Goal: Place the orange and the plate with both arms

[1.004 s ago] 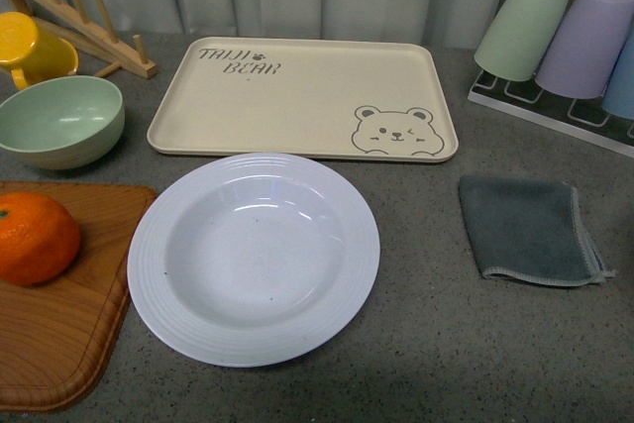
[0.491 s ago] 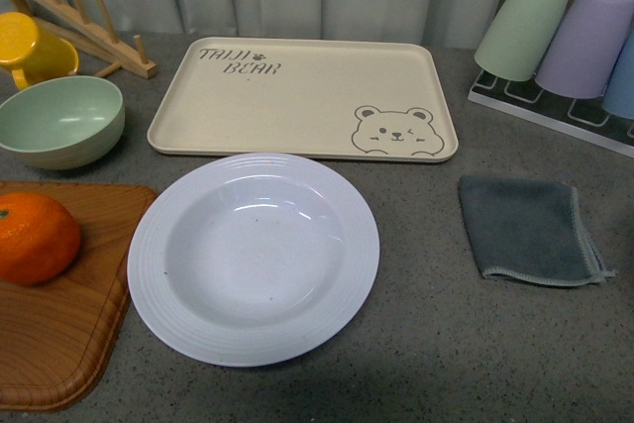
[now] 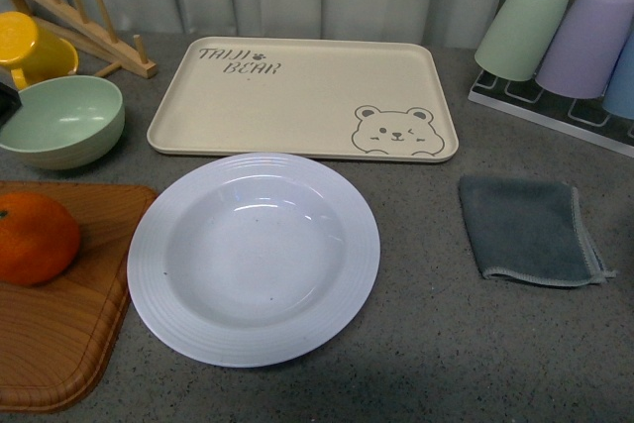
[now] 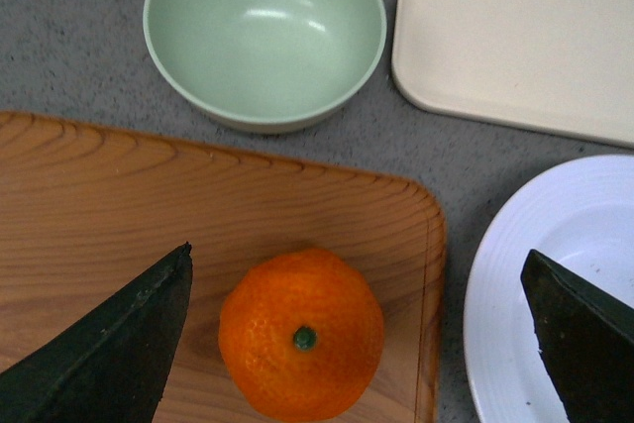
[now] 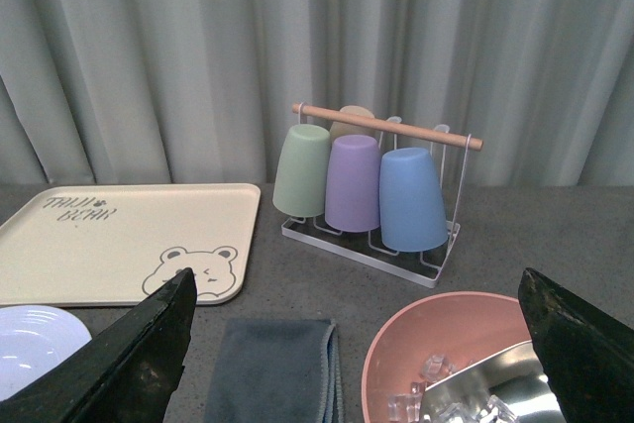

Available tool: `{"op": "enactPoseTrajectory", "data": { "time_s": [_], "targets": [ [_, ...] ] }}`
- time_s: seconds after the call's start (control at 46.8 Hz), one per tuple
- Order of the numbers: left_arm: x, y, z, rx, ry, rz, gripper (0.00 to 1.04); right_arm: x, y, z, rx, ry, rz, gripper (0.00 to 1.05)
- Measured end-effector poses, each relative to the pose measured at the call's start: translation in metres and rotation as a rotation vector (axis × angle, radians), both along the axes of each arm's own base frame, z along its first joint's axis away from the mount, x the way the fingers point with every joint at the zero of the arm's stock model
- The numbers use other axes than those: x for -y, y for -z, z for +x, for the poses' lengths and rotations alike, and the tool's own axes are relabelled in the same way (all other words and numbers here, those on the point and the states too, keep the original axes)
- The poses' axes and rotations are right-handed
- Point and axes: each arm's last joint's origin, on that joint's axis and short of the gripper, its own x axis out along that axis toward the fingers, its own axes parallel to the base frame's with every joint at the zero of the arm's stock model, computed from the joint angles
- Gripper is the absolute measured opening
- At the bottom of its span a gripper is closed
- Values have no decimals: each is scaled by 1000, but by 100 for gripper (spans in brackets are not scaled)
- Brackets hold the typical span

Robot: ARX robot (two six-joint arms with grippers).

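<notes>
The left gripper (image 4: 357,251) is hanging wide open above the wooden cutting board (image 4: 149,205) and is gripping nothing. The orange (image 4: 302,334) is sitting on that board with its green stem dot facing the wrist camera. It is lying in the gap between the two dark fingers (image 4: 109,344), nearer to the one over the board than to the one over the plate (image 4: 505,284). Clear space is showing on both sides of the fruit, so neither finger is touching it.

In the front view the orange (image 3: 35,238) is resting at the far left on the board (image 3: 59,344). The white plate (image 3: 254,349) is lying empty just beside the board's right edge (its ridged rim is nearly meeting the wood). A pale green bowl (image 3: 59,121) is standing behind the board, and a beige bear tray (image 3: 297,96) is lying behind the plate. A grey cloth (image 3: 525,230) is lying off to the right, well apart from the plate.

The right gripper (image 5: 358,274) is also standing wide open and empty, facing a rack of upturned cups (image 5: 367,180).
</notes>
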Motion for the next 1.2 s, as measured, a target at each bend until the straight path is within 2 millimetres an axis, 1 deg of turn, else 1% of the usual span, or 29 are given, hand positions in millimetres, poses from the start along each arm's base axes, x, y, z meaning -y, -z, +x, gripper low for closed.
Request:
{"op": "enactPoseTrajectory", "data": {
  "time_s": [0.192,0.342,0.534,0.876,1.004,1.047,1.154,1.196],
  "targets": [
    [0,15,5,-84,-8,44,98,0,0,0,0,0,0,95],
    [-5,24,5,-164,-30,88,98,0,0,0,0,0,0,95],
    [-7,28,5,-202,-21,79,98,0,0,0,0,0,0,95],
    [-12,47,12,-275,-38,62,98,0,0,0,0,0,0,95],
    [-14,49,15,-284,-56,51,98,0,0,0,0,0,0,95],
    [-15,49,15,-284,-57,50,95,0,0,0,0,0,0,95],
    [-15,49,16,-284,-58,46,77,0,0,0,0,0,0,95],
    [-14,48,16,-284,-58,44,73,0,0,0,0,0,0,95]
  ]
}}
